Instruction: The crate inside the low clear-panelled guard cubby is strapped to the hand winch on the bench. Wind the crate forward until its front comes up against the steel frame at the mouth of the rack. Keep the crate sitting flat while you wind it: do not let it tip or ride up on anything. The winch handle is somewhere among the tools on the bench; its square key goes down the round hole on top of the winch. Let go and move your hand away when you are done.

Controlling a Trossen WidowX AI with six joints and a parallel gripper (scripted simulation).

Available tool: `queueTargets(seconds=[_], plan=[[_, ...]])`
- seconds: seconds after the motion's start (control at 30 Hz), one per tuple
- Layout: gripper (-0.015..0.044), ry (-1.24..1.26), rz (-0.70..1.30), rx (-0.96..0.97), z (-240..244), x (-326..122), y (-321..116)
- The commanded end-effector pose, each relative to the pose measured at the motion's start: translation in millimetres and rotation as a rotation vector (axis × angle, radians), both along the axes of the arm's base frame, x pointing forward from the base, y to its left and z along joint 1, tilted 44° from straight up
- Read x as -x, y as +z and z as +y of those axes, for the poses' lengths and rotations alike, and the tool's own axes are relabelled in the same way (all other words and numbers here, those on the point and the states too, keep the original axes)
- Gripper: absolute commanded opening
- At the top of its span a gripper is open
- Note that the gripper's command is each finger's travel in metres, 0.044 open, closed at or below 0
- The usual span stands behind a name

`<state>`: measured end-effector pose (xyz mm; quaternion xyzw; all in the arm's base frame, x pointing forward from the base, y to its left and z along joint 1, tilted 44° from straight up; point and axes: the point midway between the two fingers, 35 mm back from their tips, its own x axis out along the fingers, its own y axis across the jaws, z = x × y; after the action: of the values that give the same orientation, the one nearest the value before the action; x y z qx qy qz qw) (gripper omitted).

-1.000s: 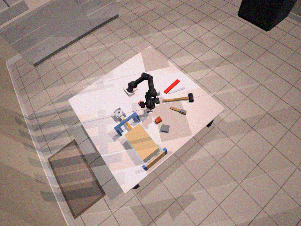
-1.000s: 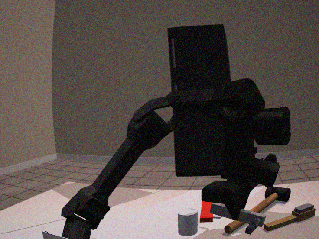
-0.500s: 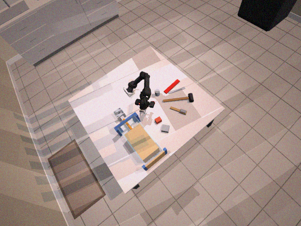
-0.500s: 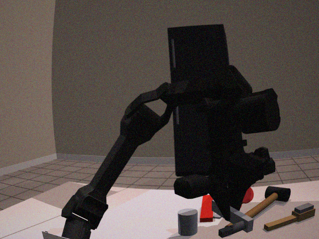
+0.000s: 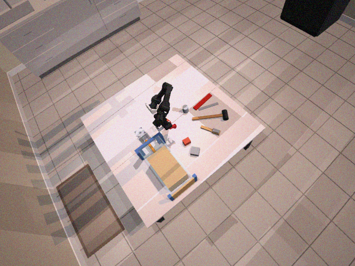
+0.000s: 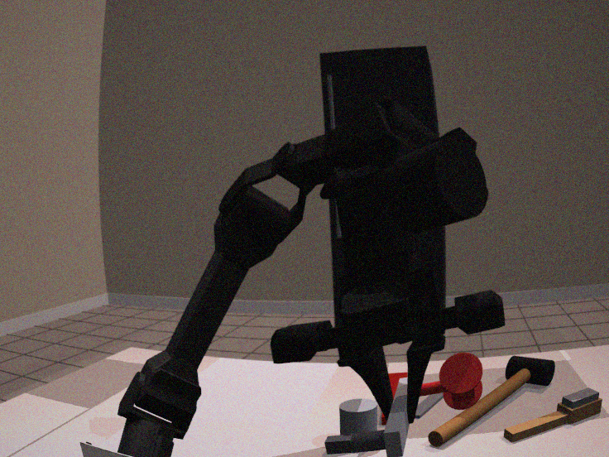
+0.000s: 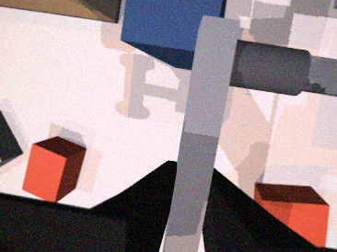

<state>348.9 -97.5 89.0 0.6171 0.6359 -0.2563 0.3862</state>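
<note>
Had the gripper (image 5: 162, 125) (image 6: 401, 418) (image 7: 189, 173) closed down to a narrow gap around the grey bar of the winch handle (image 5: 160, 128) (image 6: 398, 416) (image 7: 203, 101). Saw a dark cylindrical collar (image 6: 356, 441) (image 7: 272, 68) stick out sideways from the bar, and a red spool-shaped knob (image 5: 172, 126) (image 6: 461, 375) on its other side. Held this above the surface (image 5: 118, 147) (image 6: 264, 401), near the blue frame (image 5: 140, 148) (image 7: 161, 23) and apart from the pale winch (image 5: 140, 132).

Found the tan crate (image 5: 167, 165) inside the clear-panelled cubby, looking flat, with its front short of the frame. Traced an orange strap (image 5: 151, 147) from the crate out beneath the frame's top bar toward the winch.

Noted an orange-red block (image 5: 186, 141) (image 7: 45, 170) near the frame, just beside a grey block (image 5: 195, 151). Spotted a grey cylinder (image 5: 185, 109) (image 6: 357, 417) upright and, farther over, a red bar (image 5: 202, 101), a grey strip (image 5: 208, 106), a black-headed mallet (image 5: 210, 116) (image 6: 480, 406) and a wooden-handled tool (image 5: 206, 128) (image 6: 539, 424), spread out lying flat.
</note>
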Motion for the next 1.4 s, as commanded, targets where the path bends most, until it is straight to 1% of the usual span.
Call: queueTargets(seconds=[0.0,0.5,0.73,0.83,1.27,1.37], plan=[[0.0000,-0.154,0.106,0.009,-16.5,9.8,-9.0],[0.0000,-0.695,0.502,-0.030,-58.5,52.3,-41.6],[0.0000,-0.856,0.629,-0.016,-73.2,69.1,-54.0],[0.0000,-0.909,0.691,-0.023,-72.0,73.8,-58.3],[0.0000,-1.247,1.145,-0.043,-54.7,104.7,-83.9],[0.0000,-1.285,1.198,-0.041,-52.6,108.3,-86.3]])
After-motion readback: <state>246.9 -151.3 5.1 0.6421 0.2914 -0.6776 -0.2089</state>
